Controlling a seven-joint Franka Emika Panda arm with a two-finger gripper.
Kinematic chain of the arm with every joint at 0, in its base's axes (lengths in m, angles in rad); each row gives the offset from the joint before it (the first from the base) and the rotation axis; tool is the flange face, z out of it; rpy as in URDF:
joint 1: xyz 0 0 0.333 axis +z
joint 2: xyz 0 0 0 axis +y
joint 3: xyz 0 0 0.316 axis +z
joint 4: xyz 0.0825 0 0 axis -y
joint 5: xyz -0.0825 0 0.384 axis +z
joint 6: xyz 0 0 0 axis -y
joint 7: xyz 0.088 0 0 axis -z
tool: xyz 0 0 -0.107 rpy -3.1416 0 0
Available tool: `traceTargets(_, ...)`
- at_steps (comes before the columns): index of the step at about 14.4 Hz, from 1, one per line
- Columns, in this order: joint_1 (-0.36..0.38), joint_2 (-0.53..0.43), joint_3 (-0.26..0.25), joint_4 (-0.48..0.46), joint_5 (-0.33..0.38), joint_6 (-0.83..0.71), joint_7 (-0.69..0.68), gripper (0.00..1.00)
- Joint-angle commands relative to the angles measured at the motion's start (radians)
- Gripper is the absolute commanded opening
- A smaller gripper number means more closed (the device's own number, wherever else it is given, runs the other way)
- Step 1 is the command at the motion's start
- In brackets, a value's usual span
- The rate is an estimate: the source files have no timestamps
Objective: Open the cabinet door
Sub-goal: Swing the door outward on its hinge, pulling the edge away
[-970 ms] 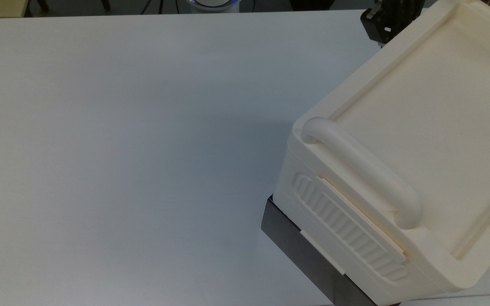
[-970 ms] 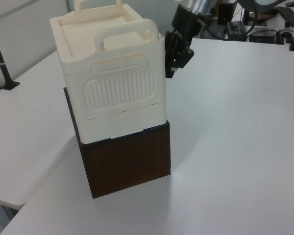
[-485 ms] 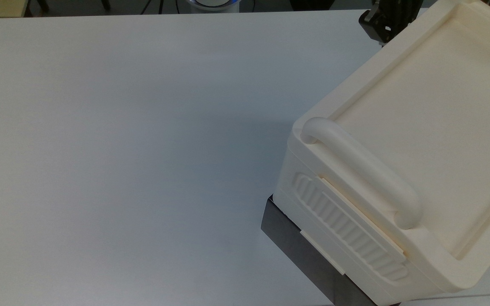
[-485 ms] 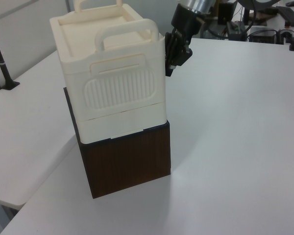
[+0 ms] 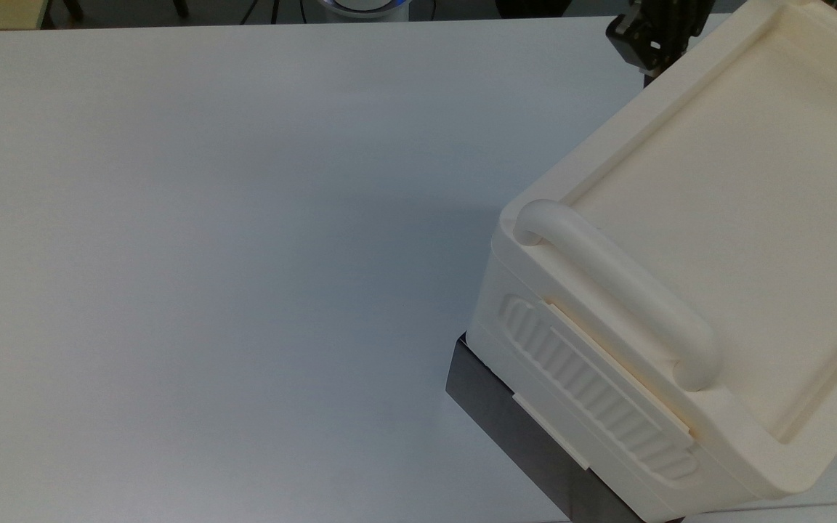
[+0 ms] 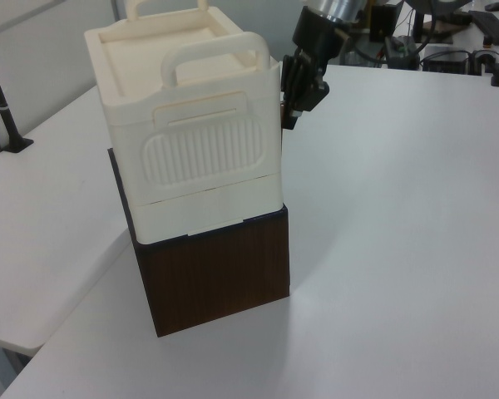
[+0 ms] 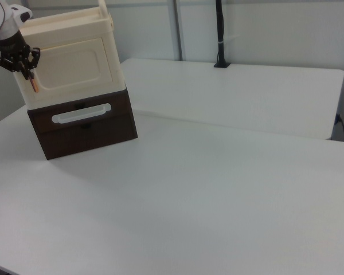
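We see the cabinet door [image 7: 73, 64] in the right view as a cream panel standing upright on the front of the cream cabinet [image 6: 191, 125]. Its flat face looks toward the right view's lower right, and its long side runs across. The recessed inset sits in the middle of the panel. The door lies flush with the cabinet body, so it is shut. The copper-orange strip handle [image 7: 33, 83] stands vertical at the door's edge on the right view's left.

The cream cabinet rests on a dark brown wooden drawer box [image 6: 216, 270], which stands on the white worktop [image 5: 208, 254].

The pincer [image 7: 22, 66] hangs at the handle's upper end, holding it. Its fingers are closed on the strip.
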Motion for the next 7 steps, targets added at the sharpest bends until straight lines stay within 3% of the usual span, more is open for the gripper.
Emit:
traceTargets(1, -0.049, -0.050, -0.004, -0.014, 0.020, -0.171, -0.033, 0.18)
traceTargets(2, -0.062, -0.061, -0.005, -0.013, 0.021, -0.208, -0.030, 0.36)
traceTargets(4, -0.089, -0.079, -0.010, -0.008, 0.021, -0.284, -0.031, 0.62)
traceTargets(5, -0.108, -0.090, -0.011, -0.007, 0.021, -0.315, -0.030, 0.82)
traceTargets(7, -0.157, -0.122, -0.010, -0.004, 0.021, -0.371, -0.034, 1.00)
